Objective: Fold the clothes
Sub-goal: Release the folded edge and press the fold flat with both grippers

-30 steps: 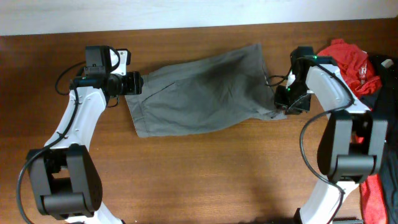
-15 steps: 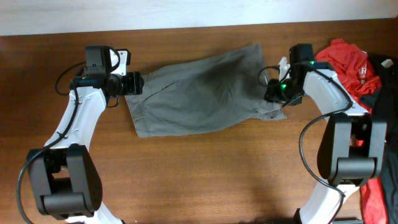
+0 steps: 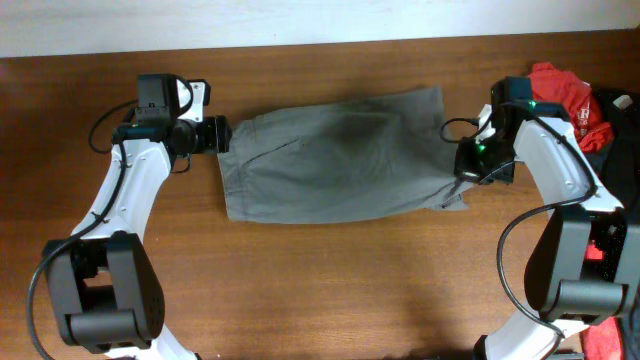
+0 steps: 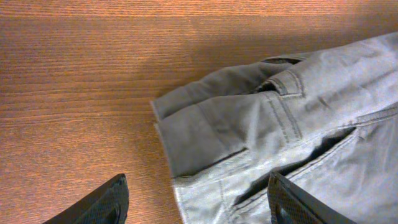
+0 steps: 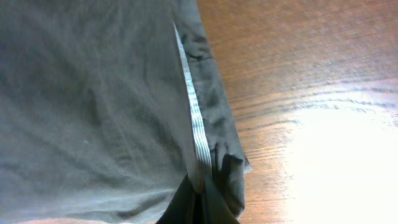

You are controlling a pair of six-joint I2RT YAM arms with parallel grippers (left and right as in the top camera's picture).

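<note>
- Right claw (image 3: 467, 168), pinched shut on the shorts' (image 3: 330, 165) right edge, has tugged them rightward, drawing the cloth flatter.
- Left claw (image 3: 214, 135) gapes wide at the shorts' left end, holding nothing.
- Shorts lie spread on the table (image 3: 300, 290), probably ready for folding.

Left fingers (image 4: 93, 206) cut by bottom edge; right fingers (image 5: 211, 208) mostly hidden in shorts (image 5: 93, 93).

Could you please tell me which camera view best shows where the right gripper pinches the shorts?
The right wrist view: close up, the right gripper is shut on the shorts' pale-lined edge. Overhead shows only that gripper meeting the cloth's right end, fingers hidden. The left wrist view shows just the opposite end.
</note>
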